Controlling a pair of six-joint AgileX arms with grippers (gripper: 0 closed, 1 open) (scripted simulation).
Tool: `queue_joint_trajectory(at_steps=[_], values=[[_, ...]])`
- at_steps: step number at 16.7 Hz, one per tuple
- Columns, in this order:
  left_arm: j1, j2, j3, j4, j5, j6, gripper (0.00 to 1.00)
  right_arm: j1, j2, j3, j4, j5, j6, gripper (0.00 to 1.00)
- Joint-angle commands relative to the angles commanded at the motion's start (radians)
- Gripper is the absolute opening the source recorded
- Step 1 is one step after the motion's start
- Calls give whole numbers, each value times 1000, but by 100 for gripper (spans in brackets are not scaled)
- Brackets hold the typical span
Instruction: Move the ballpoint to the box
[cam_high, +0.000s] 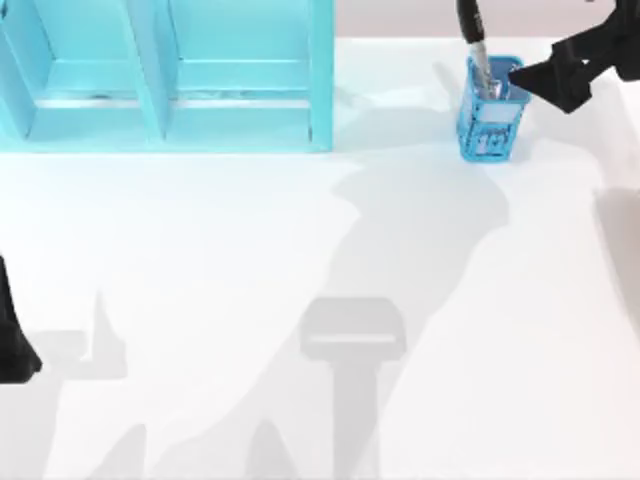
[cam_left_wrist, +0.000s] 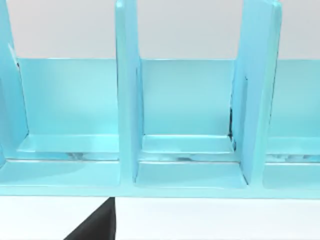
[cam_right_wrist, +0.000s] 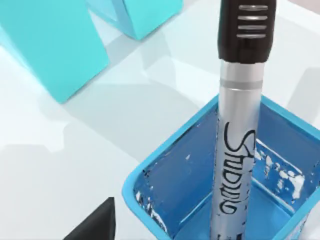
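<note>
Pen (cam_high: 479, 52) stands in the blue basket (cam_high: 490, 135), right gripper (cam_high: 520, 75) just beside its rim, jaws' state can't tell. Risk: knocking the light basket over on the surface, tipping the pen out. Left gripper (cam_high: 18, 365) parked at left edge, jaws can't tell.

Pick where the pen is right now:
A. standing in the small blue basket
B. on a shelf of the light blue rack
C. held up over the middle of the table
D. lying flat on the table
A: the pen stands nearly upright with its silver lower end inside the blue basket, near the table's far right in the top view, with the right gripper beside the basket's rim.
</note>
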Motion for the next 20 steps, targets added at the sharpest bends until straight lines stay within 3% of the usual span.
queue_joint_trajectory(at_steps=[15,20], values=[[0,0,0,0,0,0,100,132,270,238,116,97,127,100],[0,0,0,0,0,0,100,132,270,238,116,97,127,62]])
